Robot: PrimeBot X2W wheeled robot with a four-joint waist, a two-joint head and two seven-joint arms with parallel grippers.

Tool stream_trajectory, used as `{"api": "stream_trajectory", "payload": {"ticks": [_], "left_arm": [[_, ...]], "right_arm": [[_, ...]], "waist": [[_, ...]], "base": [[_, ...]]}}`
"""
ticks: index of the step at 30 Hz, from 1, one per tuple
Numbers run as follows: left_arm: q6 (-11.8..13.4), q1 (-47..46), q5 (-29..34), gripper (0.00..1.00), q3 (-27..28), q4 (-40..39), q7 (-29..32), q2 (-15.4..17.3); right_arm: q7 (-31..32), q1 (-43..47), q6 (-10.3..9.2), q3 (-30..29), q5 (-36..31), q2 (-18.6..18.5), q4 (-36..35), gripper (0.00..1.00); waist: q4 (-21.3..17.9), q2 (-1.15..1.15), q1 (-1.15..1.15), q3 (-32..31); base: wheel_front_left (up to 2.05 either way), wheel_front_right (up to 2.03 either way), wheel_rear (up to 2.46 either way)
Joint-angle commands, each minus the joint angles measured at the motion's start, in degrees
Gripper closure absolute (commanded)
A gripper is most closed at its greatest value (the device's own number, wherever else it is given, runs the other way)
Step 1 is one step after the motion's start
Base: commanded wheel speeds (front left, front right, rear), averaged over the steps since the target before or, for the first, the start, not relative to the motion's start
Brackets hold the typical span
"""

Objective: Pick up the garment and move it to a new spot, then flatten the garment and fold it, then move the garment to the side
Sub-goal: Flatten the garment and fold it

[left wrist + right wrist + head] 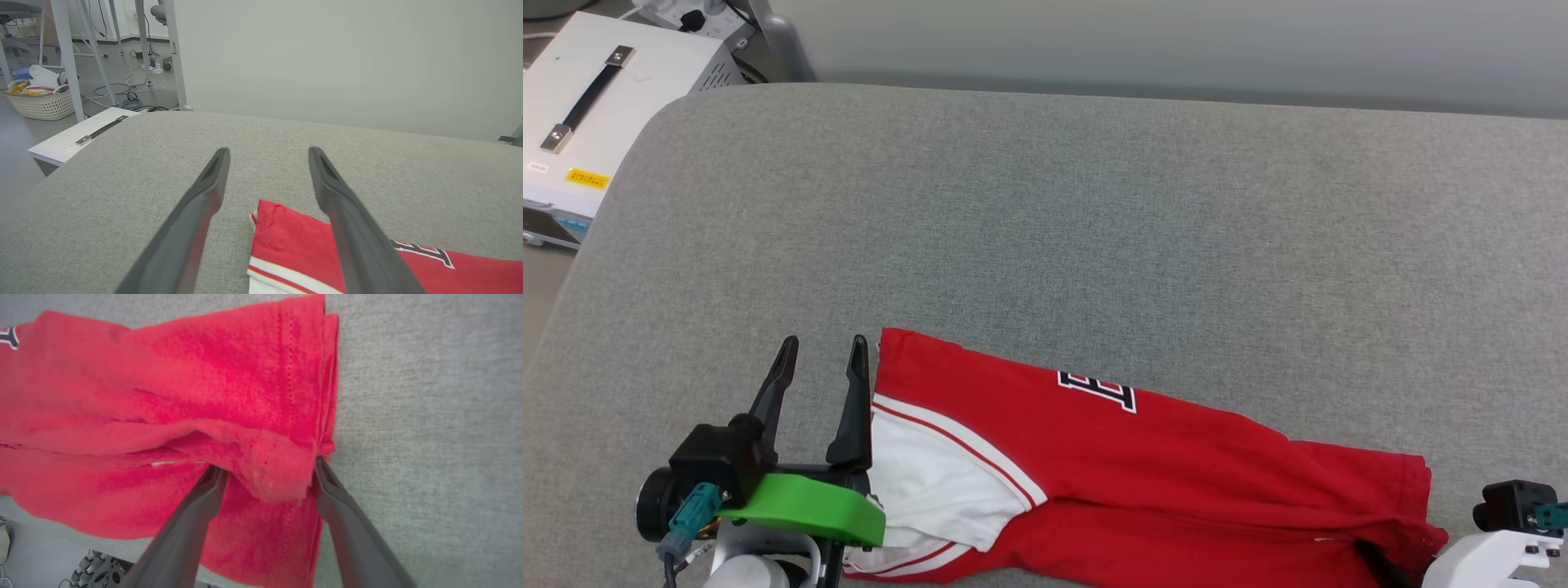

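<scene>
The garment (1143, 465), a red jersey with white lining, striped trim and a black white-outlined letter, lies folded into a long band along the near edge of the grey table (1045, 204). My left gripper (823, 343) stands open just left of the garment's left end, its right finger beside the cloth; in the left wrist view the left gripper (269, 152) has the garment's corner (294, 241) in view between its open fingers. My right gripper (265, 467) is open at the garment's right end (163, 375), and a raised fold of red cloth bulges between its fingertips.
A white equipment box (596, 98) with a black handle stands off the table's far left corner. A pale wall runs behind the table. On the floor to the left are a woven basket (41, 102), metal legs and cables. The garment's near side lies just short of the table's front edge.
</scene>
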Motion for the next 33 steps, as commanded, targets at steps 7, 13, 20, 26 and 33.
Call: {"api": "stream_trajectory", "payload": {"ticks": [7,13,20,26,33], "left_arm": [[-1.3,-0.7,1.0,0.00,1.0,0.6,-0.3,-0.9],[-1.7,-0.5,1.0,0.00,1.3,1.2,-0.3,-1.0],[-1.6,0.1,1.0,0.00,1.3,1.9,-0.3,-0.9],[-1.3,0.9,0.9,0.00,1.4,1.8,-0.3,-0.5],[-0.8,1.8,1.2,0.00,1.2,1.2,0.1,0.3]], "right_arm": [[-1.0,-2.3,-0.03,1.1,-0.3,1.4,4.0,0.00],[1.3,-2.8,-0.03,2.3,0.3,1.9,5.7,1.00],[1.3,-2.7,-0.03,2.6,1.4,1.6,4.4,1.00],[0.3,-2.7,-0.03,2.1,1.5,-0.6,-0.3,1.00],[2.6,-1.9,-0.03,-3.9,0.3,-3.2,-4.9,1.00]], "waist": [[-0.1,0.00,0.00,0.5],[-0.4,0.00,0.00,0.2],[-0.6,0.00,0.00,-1.0],[-1.2,0.00,0.00,-2.6],[-2.0,0.00,0.00,-3.9]], "base": [[0.00,0.00,0.00],[0.00,0.00,0.00],[0.00,0.00,0.00],[0.00,0.00,0.00],[0.00,0.00,0.00]]}}
